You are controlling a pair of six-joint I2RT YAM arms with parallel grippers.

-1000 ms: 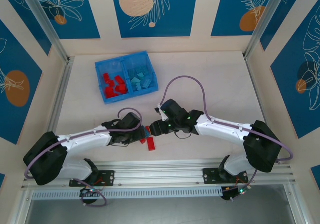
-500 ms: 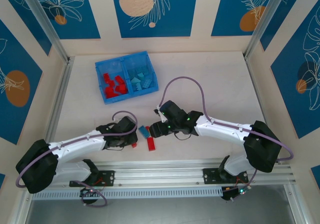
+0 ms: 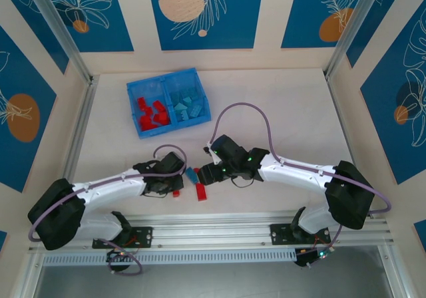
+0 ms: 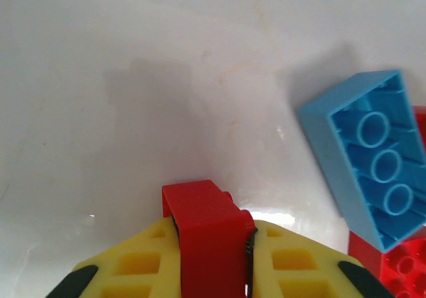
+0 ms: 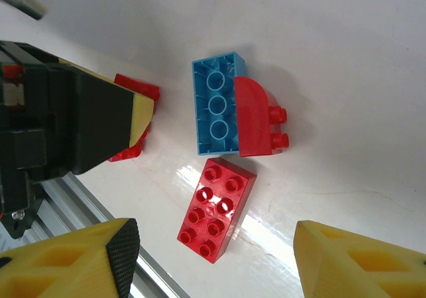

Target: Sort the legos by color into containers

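**Left arm backs off the pile with a red brick**

Pulled back from the loose pile since a second ago, the left gripper (image 3: 174, 185) is clamped on a small red lego (image 4: 203, 211), low over the table. The right gripper (image 3: 206, 173) hangs spread wide above the blue lego (image 5: 216, 102), the rounded red lego (image 5: 256, 118) touching it, and the flat red lego (image 5: 216, 208) just beside. The likely next step is carrying the held brick to the bin (image 3: 162, 77), left compartment, where the reds lie.

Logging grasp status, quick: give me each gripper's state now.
Left gripper: shut on a small bright red plastic lego brick.
Right gripper: open, holding nothing.
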